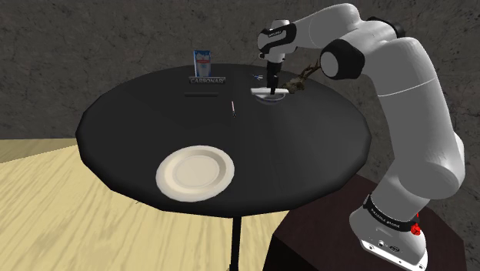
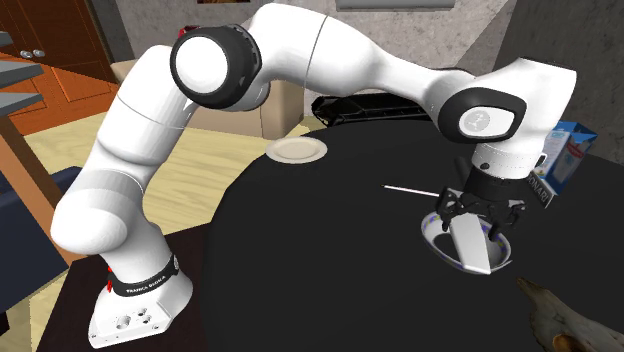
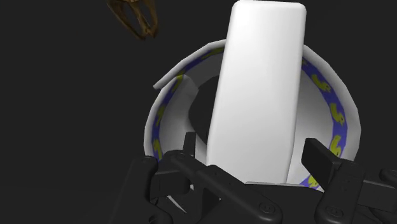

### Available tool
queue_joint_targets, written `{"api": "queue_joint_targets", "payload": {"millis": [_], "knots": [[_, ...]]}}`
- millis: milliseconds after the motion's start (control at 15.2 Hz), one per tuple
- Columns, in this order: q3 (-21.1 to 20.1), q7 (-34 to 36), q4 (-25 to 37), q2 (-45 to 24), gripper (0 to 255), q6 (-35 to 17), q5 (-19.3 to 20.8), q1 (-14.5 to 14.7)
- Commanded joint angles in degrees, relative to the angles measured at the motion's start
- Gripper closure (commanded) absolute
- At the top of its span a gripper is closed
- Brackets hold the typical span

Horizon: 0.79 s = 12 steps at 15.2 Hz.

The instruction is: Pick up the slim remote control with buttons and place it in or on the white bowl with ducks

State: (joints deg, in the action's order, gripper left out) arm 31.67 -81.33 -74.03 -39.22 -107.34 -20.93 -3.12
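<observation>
The remote (image 3: 261,89) is a slim, plain white slab without visible buttons. It lies tilted across the white bowl (image 3: 331,105), whose inner band is blue with yellow ducks. My black gripper (image 3: 254,156) hangs straight over the bowl with its fingers apart, one on each side of the remote's near end with a small gap. In the second exterior view the gripper (image 2: 478,215) stands just above the remote (image 2: 472,243), which rests in the bowl (image 2: 432,232). In the shoulder view the gripper (image 1: 271,83) is over the bowl (image 1: 281,98) at the table's far side.
The round black table (image 1: 154,131) also holds a white plate (image 1: 195,172) near the front edge. A blue-and-white carton (image 1: 201,59), a lettered box (image 1: 208,80) and a thin stick (image 1: 234,108) are further back. A brown branch-like object (image 2: 560,320) lies beside the bowl.
</observation>
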Motion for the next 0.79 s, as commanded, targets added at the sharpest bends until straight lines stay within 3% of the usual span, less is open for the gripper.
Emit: {"api": "queue_joint_targets", "payload": {"millis": [0, 132, 396, 726], "knots": [[0.00, 0.00, 0.00, 0.00, 0, 0.00, 0.00, 0.00], [0.00, 0.00, 0.00, 0.00, 0, 0.00, 0.00, 0.00], [0.49, 0.90, 5.81, 1.08, 0, 6.53, 0.83, -0.90], [0.49, 0.90, 5.81, 1.08, 0, 6.53, 0.82, -0.90]]}}
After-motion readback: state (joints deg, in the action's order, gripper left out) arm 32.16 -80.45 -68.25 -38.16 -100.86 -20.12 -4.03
